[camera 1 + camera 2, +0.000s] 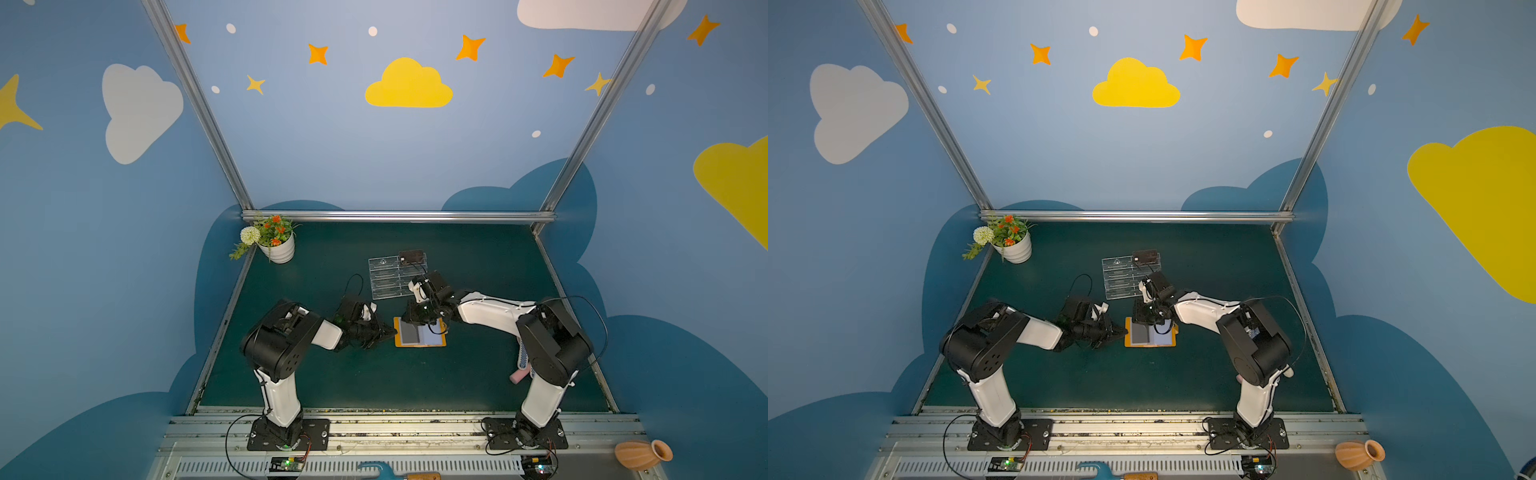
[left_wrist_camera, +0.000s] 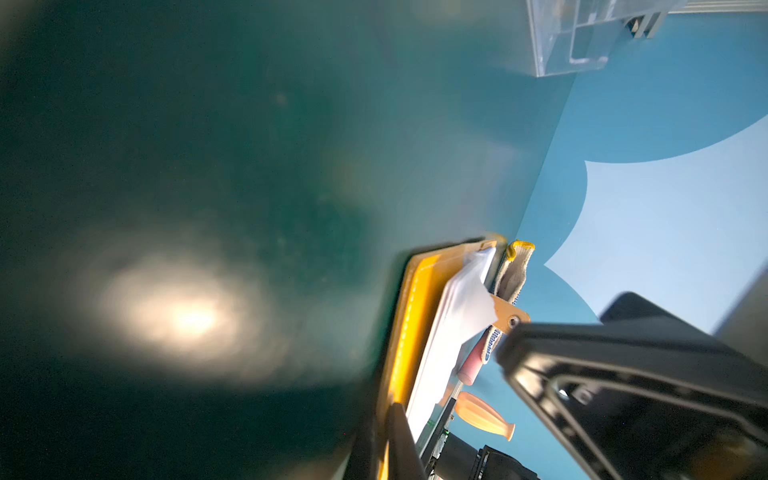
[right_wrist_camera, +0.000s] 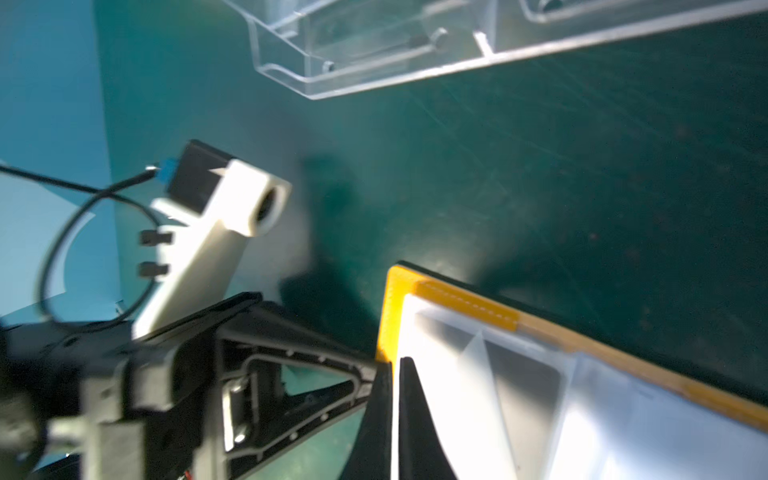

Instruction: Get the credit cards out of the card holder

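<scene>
The orange card holder (image 1: 419,344) (image 1: 1150,345) lies open on the green mat, clear sleeve pages up. A dark credit card (image 1: 409,332) (image 3: 519,386) sits inside a sleeve. Another dark credit card (image 1: 411,255) rests on top of the clear acrylic stand (image 1: 392,276). My left gripper (image 1: 392,332) (image 2: 386,419) is shut on the holder's orange cover (image 2: 415,311) at its left edge. My right gripper (image 1: 406,322) (image 3: 392,370) is shut on a thin pale sleeve page at the holder's far left corner (image 3: 392,303).
A white flower pot (image 1: 276,245) stands at the back left corner. A pink object with a dotted glove (image 1: 519,374) lies by the right arm's base. An orange vase (image 1: 642,455) and a teal-handled tool (image 1: 374,471) lie on the front rail.
</scene>
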`<state>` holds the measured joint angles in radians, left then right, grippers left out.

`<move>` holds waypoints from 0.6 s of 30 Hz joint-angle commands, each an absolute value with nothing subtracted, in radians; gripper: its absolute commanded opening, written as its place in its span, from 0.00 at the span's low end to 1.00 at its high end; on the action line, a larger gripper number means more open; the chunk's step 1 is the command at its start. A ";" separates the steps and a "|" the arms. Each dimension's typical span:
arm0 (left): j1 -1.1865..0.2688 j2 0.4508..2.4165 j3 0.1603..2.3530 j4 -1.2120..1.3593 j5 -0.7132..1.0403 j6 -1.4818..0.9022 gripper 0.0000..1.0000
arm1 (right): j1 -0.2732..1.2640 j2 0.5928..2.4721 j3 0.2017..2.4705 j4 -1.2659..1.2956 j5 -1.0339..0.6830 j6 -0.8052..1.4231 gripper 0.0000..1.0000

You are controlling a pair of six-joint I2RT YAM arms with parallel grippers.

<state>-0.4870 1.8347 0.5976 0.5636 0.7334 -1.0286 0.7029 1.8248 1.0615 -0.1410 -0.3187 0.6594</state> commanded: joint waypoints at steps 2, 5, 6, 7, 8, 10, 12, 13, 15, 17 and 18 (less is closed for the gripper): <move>-0.492 1.875 0.576 0.505 0.692 -1.027 0.04 | 0.685 1.853 1.072 -0.156 -0.290 0.674 0.01; -0.493 1.866 0.575 0.508 0.697 -1.027 0.04 | 0.668 1.861 1.063 -0.156 -0.281 0.673 0.01; -0.492 1.861 0.577 0.504 0.698 -1.025 0.04 | 0.663 1.862 1.061 -0.160 -0.281 0.673 0.01; -0.492 1.855 0.578 0.496 0.696 -1.020 0.04 | 0.659 1.861 1.057 -0.158 -0.278 0.672 0.01; -0.492 1.846 0.577 0.493 0.693 -1.016 0.04 | 0.655 1.859 1.052 -0.155 -0.275 0.671 0.01; -0.493 1.826 0.574 0.489 0.687 -1.011 0.04 | 0.649 1.861 1.048 -0.152 -0.275 0.669 0.01; -0.494 1.800 0.576 0.477 0.683 -1.007 0.04 | 0.646 1.865 1.045 -0.152 -0.278 0.668 0.01; -0.495 1.783 0.578 0.465 0.680 -1.001 0.04 | 0.644 1.865 1.038 -0.149 -0.281 0.667 0.01; -0.495 1.743 0.585 0.430 0.669 -0.986 0.04 | 0.643 1.859 1.029 -0.142 -0.284 0.670 0.01; -0.497 1.706 0.596 0.392 0.658 -0.969 0.04 | 0.641 1.845 1.014 -0.126 -0.289 0.676 0.01; -0.497 1.687 0.600 0.379 0.654 -0.962 0.04 | 0.640 1.839 1.009 -0.117 -0.295 0.679 0.02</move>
